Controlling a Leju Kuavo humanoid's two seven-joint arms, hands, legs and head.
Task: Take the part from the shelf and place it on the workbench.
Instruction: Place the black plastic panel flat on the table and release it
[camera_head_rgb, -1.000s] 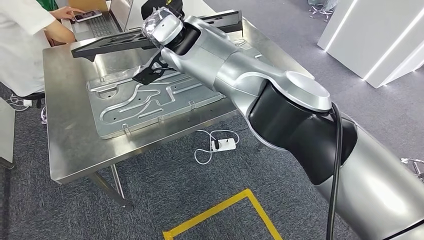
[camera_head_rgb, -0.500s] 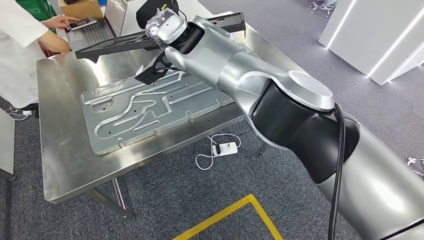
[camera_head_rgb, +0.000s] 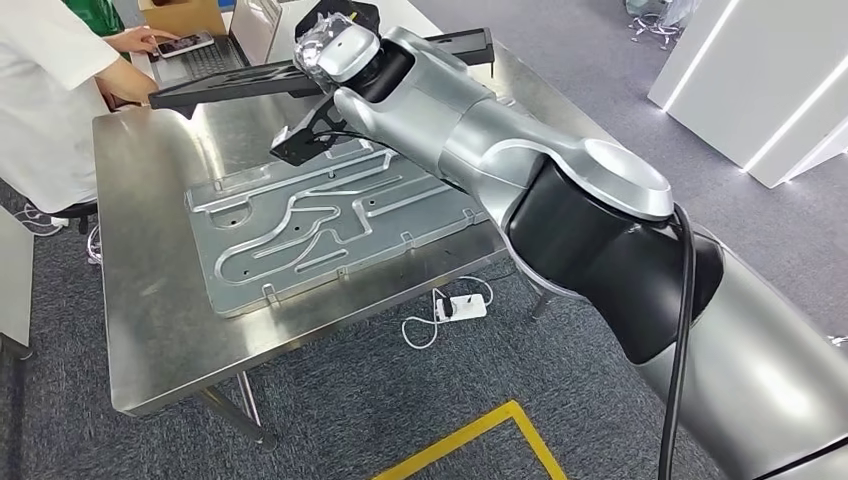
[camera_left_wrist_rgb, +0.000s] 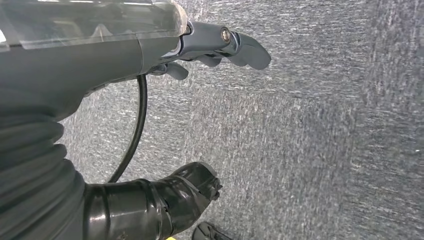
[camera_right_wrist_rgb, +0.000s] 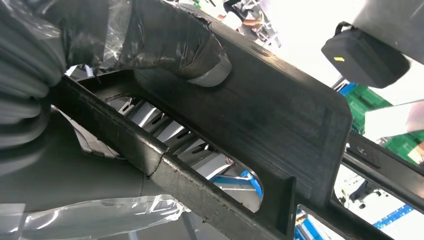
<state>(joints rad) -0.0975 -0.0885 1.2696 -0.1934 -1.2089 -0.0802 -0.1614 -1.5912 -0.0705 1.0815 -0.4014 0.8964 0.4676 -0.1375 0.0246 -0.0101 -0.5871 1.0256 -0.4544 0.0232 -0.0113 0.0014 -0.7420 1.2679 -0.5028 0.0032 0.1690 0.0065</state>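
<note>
The part is a long black frame (camera_head_rgb: 230, 85) with open slots. My right hand (camera_head_rgb: 338, 50), wrapped in clear plastic, grips it near its middle. It hangs over the far side of the steel workbench (camera_head_rgb: 150, 330), roughly level, and I cannot tell whether it touches the top. A short black piece (camera_head_rgb: 298, 146) of it dips toward the table. Up close, my thumb (camera_right_wrist_rgb: 170, 42) presses on the part's flat black face (camera_right_wrist_rgb: 280, 105). My left hand (camera_left_wrist_rgb: 215, 45) hangs over grey carpet with its fingers apart and nothing in them.
A large ribbed grey metal panel (camera_head_rgb: 320, 220) lies across the workbench. A person (camera_head_rgb: 45, 90) sits at the far left corner by a laptop (camera_head_rgb: 205, 58) and a phone (camera_head_rgb: 185, 43). A white power strip (camera_head_rgb: 465, 307) and yellow floor tape (camera_head_rgb: 470, 430) lie below.
The whole picture has shifted, so the camera moved. My right hand keeps its hold on the black part over the far side of the table.
</note>
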